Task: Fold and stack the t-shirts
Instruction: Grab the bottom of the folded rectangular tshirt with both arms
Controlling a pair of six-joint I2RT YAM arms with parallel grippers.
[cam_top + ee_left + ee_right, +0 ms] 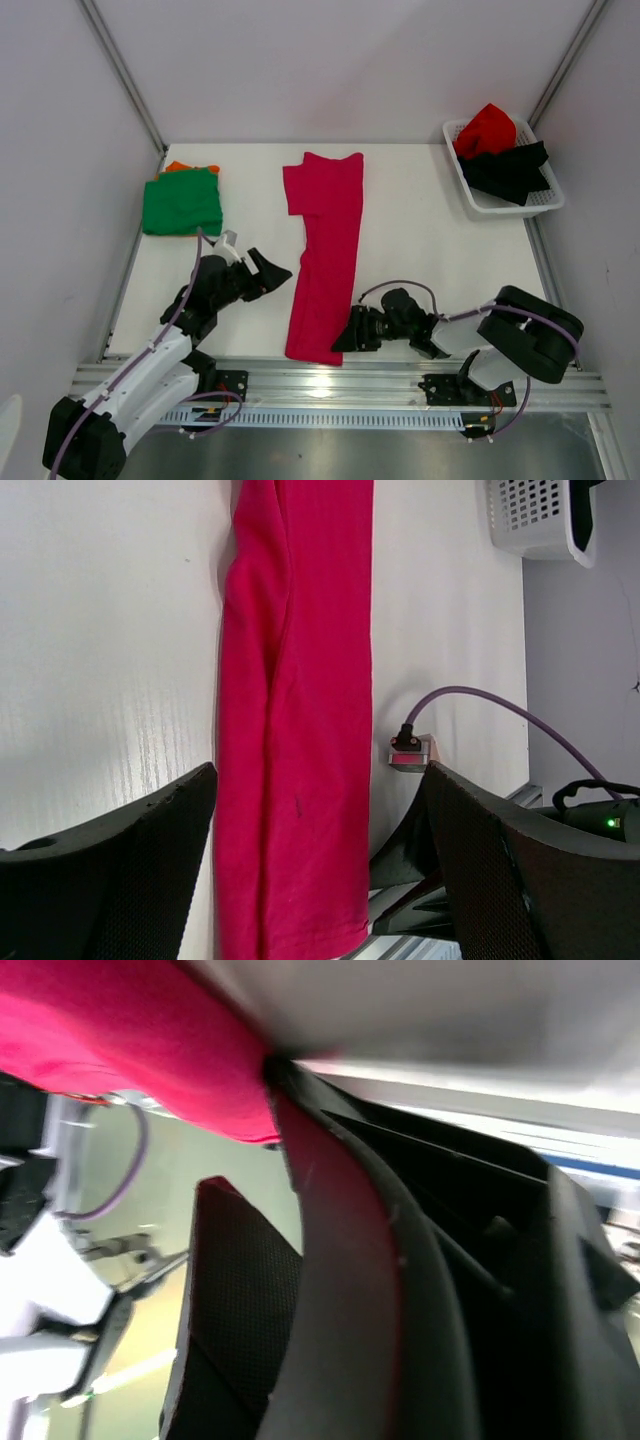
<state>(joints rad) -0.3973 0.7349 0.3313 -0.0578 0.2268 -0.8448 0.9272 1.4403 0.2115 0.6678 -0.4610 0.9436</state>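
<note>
Lengthwise near-to-far, magenta t-shirt (pixel 325 250), collar far, hem near; left end effector (pixel 266 272) released, right end effector (pixel 346 338) agape at hem

Top cam sits high behind me, looking down on the whole table (pixel 430 260). My left wrist cam looks down from close, facing right; right wrist cam is closer, blurred. All share the pink shirt (pixel 325 255) hem

a robotics lab test cell: a white table (pixel 420 250) boxed in by plain pale wall panels (pixel 60 120) with metal corner struts (pixel 125 75), an aluminium rail (pixel 340 380) along the near edge carrying a left arm (pixel 150 370) and a right arm (pixel 500 335), bolted down, trailing purple cables (pixel 480 695).
</note>
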